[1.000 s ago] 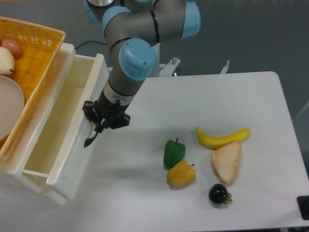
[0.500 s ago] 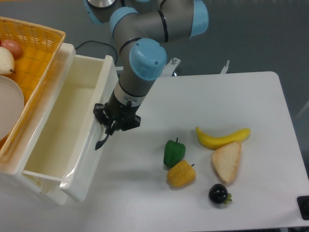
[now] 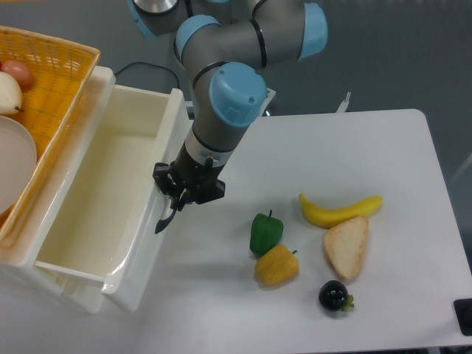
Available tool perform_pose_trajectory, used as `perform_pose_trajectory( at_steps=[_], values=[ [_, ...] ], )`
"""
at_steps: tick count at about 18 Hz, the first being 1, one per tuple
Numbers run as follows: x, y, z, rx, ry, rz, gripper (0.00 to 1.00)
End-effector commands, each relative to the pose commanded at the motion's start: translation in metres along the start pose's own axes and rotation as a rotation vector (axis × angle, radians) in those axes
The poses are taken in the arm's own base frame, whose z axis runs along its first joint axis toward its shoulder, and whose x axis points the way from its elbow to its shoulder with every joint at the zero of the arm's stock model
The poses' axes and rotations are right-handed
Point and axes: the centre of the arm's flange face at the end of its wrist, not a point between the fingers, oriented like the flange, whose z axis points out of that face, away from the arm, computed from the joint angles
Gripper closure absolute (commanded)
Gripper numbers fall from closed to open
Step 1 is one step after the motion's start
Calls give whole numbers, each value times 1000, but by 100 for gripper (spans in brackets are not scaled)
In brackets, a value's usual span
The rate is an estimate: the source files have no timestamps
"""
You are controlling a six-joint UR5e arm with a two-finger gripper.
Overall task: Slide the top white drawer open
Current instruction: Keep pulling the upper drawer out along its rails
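top white drawer slides out further vs a sec ago, gripper clamped on its white front edge (cream inside showing), so basically open imo.

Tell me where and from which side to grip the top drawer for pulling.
Grip the top drawer by its top front edge, coming from the table side of the front panel. The smooth white front has no handle, so the fingers close around its edge; the gripper is there already.
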Motion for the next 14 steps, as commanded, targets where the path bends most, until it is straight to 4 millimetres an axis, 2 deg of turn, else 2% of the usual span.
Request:
perform_pose_trajectory(
  at_steps=[14],
  values=[
    [-22,4,-9,14,-6,11,84]
  ],
)
